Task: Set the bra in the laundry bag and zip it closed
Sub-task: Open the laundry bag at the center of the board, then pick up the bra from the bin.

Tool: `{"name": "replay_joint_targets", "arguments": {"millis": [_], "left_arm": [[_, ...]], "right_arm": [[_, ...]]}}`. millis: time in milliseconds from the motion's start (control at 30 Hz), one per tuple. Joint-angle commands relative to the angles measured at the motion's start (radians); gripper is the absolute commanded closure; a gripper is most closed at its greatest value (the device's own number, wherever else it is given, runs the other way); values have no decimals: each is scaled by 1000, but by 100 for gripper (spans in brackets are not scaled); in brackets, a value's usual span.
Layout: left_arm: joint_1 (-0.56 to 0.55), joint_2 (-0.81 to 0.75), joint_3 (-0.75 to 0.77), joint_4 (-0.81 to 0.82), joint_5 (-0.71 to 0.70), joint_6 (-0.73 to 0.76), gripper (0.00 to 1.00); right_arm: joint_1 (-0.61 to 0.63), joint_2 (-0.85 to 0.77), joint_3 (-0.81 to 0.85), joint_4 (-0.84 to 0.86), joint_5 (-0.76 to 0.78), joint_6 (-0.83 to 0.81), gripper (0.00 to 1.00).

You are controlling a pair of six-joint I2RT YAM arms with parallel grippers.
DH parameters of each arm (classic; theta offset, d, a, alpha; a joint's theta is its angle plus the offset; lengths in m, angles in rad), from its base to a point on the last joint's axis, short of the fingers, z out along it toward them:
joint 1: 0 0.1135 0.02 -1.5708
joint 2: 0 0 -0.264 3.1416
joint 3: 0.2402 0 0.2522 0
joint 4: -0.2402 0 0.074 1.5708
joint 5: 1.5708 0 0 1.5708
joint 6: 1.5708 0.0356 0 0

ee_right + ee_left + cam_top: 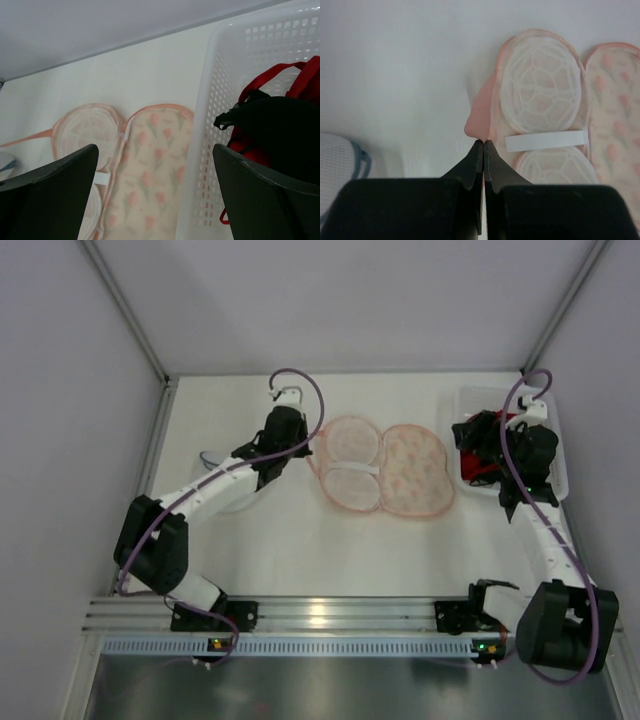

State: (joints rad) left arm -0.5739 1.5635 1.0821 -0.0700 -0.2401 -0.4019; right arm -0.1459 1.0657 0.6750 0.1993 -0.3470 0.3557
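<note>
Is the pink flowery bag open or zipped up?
Open. The laundry bag lies spread flat in two halves, and the white mesh cups inside it face up.

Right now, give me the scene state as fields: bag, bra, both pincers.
laundry bag: unzipped, spread open mid-table
bra: black and red, in the basket, not yet in the bag
basket: white, perforated, right of the bag
left pincer: shut, pinching the bag's pink left edge
right pincer: open, over the basket's near side, holding nothing
</note>
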Motion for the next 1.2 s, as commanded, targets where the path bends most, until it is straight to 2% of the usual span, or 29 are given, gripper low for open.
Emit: {"name": "replay_joint_targets", "arguments": {"millis": [0, 133, 267, 400, 467, 533, 567, 633, 667, 733, 800, 967, 1167], "left_arm": [[46, -115, 12, 19, -62, 66, 100], [62, -172, -36, 45, -106, 147, 100], [94, -171, -68, 59, -120, 144, 100], [121, -178, -96, 61, -76, 126, 100], [121, -171, -103, 61, -36, 126, 87], [120, -165, -100, 62, -44, 126, 65], [120, -168, -81, 43, -56, 126, 49], [120, -177, -44, -13, -119, 117, 33], [120, -192, -4, -39, -146, 110, 22], [120, -213, 36, -99, -197, 94, 17], [120, -262, 33, -102, -170, 83, 13], [120, -310, -14, -63, -84, 80, 12], [120, -255, -27, -42, -55, 92, 12]], "right_arm": [[12, 8, 54, -17, 68, -49, 1], [12, 43, 92, -72, 173, -116, 1], [11, 95, 239, -194, 313, -167, 1], [9, 120, 305, -253, 367, -260, 1], [9, 117, 276, -209, 321, -395, 1], [9, 119, 252, -170, 260, -499, 1], [9, 131, 242, -169, 258, -561, 1], [9, 146, 236, -160, 270, -613, 1], [11, 164, 245, -184, 279, -642, 0], [9, 192, 287, -239, 275, -656, 1], [9, 201, 297, -277, 255, -673, 0], [11, 244, 284, -256, 249, -713, 6], [28, 362, 336, -327, 289, -767, 8]]}}
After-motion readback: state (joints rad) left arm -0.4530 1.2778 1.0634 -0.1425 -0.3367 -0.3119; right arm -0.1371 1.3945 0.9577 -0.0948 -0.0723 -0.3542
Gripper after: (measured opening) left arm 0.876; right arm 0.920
